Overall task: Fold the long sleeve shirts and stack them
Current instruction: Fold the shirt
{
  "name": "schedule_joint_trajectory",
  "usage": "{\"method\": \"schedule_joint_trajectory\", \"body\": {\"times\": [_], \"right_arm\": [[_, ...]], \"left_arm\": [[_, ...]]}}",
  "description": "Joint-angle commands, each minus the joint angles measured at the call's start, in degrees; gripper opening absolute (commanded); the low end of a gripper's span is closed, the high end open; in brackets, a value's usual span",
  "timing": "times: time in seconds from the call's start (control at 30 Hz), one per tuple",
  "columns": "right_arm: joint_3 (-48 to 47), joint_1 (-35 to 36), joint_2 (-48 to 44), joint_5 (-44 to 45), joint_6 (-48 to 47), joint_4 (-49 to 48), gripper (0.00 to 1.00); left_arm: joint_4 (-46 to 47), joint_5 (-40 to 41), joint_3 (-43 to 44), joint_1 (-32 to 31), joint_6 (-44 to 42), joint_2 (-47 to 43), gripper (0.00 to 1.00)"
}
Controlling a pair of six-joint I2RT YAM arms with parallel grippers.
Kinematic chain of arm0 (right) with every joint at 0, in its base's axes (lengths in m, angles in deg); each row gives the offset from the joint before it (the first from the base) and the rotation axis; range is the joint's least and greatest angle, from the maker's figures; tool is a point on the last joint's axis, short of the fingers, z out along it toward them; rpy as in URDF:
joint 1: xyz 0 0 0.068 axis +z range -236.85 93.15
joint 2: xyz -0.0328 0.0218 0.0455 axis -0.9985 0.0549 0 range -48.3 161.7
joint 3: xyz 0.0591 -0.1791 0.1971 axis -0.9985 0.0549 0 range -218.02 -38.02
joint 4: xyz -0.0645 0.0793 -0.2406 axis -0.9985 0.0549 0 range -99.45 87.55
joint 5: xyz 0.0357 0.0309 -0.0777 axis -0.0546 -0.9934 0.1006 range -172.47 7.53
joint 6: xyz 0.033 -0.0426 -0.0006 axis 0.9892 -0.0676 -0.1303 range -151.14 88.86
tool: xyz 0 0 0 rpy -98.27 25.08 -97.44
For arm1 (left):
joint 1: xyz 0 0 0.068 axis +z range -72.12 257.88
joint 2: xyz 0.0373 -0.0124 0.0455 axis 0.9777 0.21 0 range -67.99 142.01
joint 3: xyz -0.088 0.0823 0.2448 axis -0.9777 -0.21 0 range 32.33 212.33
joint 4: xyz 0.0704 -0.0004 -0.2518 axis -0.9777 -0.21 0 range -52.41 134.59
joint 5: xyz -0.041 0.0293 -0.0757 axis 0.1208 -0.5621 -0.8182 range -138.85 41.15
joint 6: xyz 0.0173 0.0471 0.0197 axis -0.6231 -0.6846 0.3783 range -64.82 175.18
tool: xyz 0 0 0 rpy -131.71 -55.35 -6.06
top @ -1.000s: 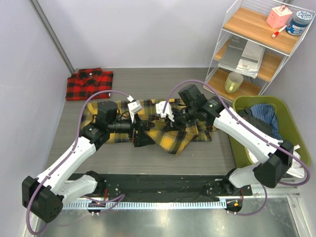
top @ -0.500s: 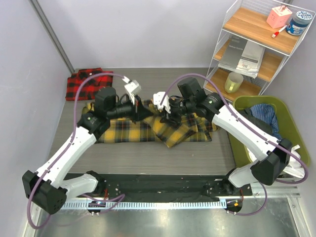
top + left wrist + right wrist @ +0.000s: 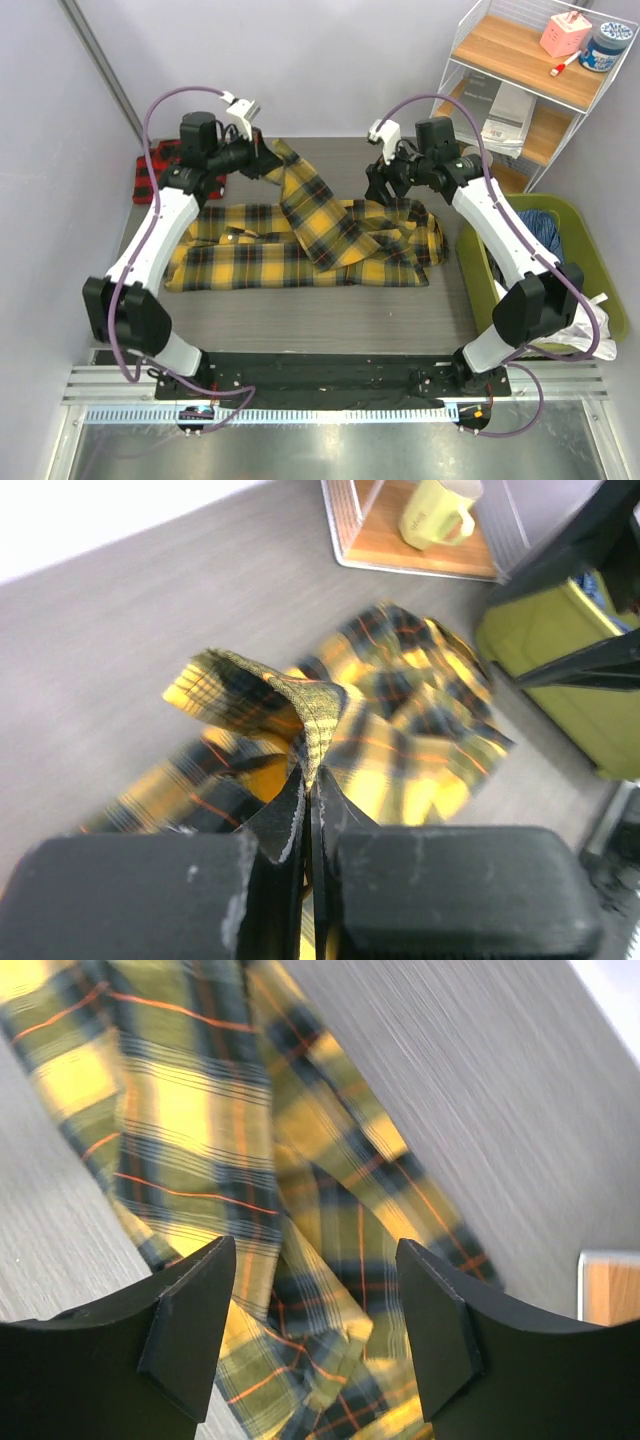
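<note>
Yellow shirt [image 3: 290,255] held up, far left.
My left gripper [image 3: 308,777] pinches its cloth; my right gripper [image 3: 315,1265] hangs spread above.

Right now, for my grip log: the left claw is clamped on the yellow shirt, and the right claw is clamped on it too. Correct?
No. The left claw is clamped on the yellow shirt, but the right claw is open, holding nothing; the right wrist view shows it.
</note>
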Motion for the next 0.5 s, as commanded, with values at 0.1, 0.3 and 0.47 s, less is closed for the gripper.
{"method": "schedule_joint_trajectory", "body": {"times": [0.1,0.3,0.47], "right_arm": [[5.8,-3.7,-2.6,-3.8,4.7,-1.1,0.6],[13.6,-3.7,-6.5,-6.3,6.0,-4.3,0.47],[16.8,-3.7,-6.5,-7.5,8.0,-7.9,0.44]], "left_arm": [[6.2,-0.9,21.1,-0.2,-6.9,16.8,0.0],[10.2,0.2,36.8,-0.3,-8.0,30.7,0.0],[19.1,0.7,39.7,-0.5,-10.3,35.4,0.0]]}}
